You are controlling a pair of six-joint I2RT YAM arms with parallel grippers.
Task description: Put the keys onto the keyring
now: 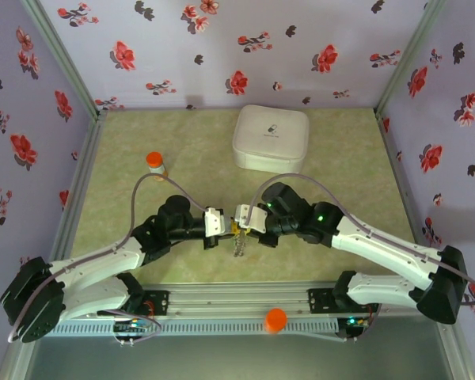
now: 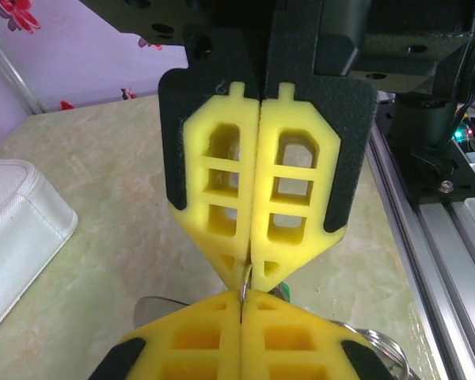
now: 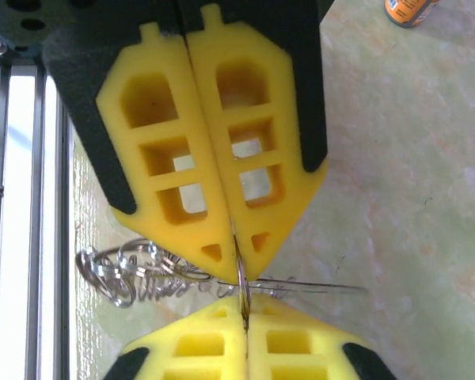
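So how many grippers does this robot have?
2. The left gripper and the right gripper meet tip to tip at front centre, both shut on a thin metal ring.

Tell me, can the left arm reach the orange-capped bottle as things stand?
Probably, but not straight away. The bottle stands alone on that arm's side, with nothing between them. However, the left gripper is shut on the keyring, tip to tip with the right gripper, and should release first.
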